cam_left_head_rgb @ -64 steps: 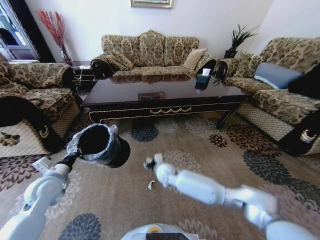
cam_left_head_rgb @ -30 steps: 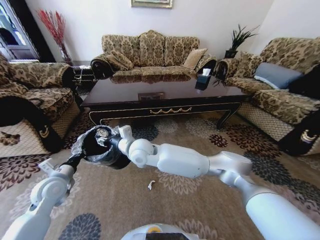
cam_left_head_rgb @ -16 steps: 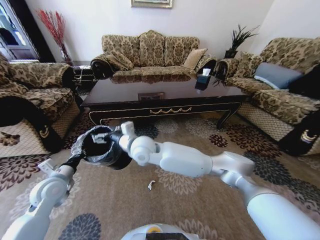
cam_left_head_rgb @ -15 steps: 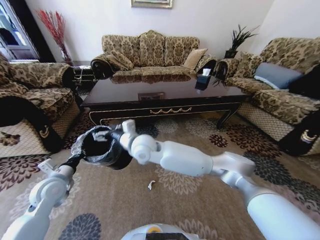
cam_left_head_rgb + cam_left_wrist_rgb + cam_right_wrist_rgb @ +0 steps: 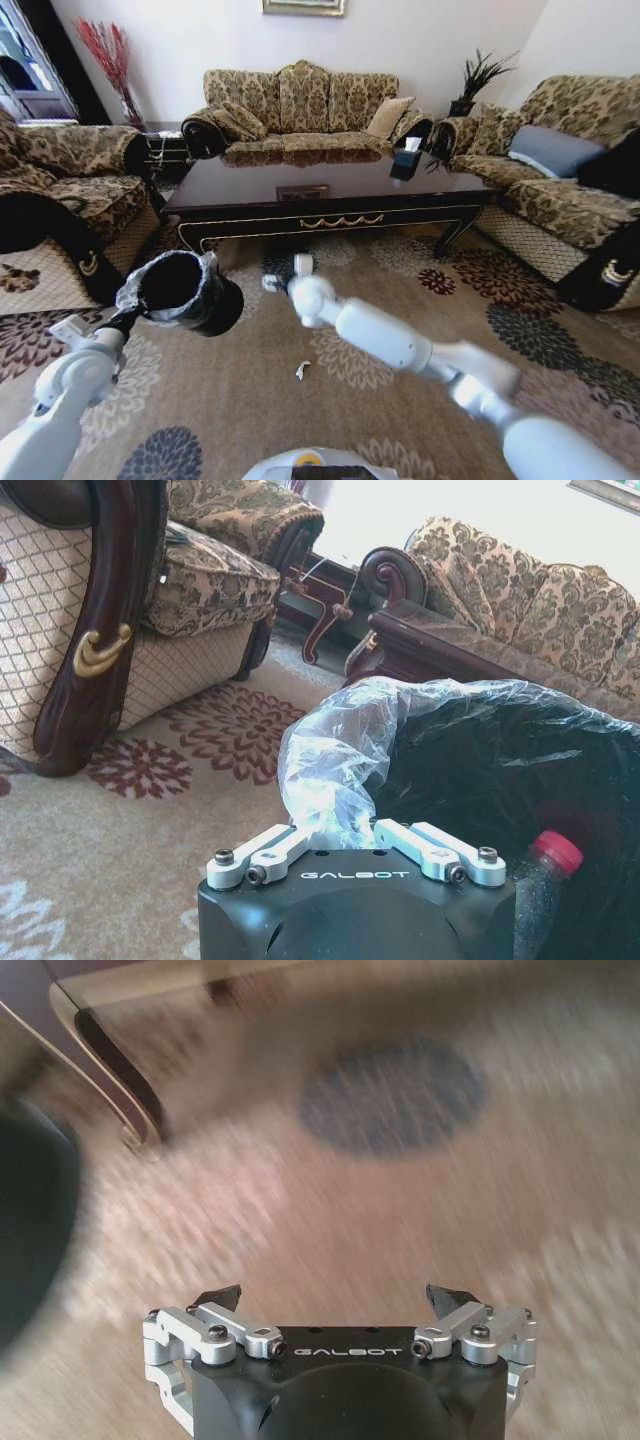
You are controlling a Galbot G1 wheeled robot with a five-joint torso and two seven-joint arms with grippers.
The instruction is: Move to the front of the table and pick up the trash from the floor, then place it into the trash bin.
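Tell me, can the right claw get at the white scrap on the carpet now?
Probably yes. The right claw is open and holds nothing, and the scrap lies on bare carpet with nothing over it.

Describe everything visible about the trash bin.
The trash bin is a small round black bucket lined with a crinkly clear-grey plastic bag folded over its rim. It is held off the floor, mouth tilted toward the camera, with the left gripper shut on its near rim. Inside lies a bottle with a red cap.
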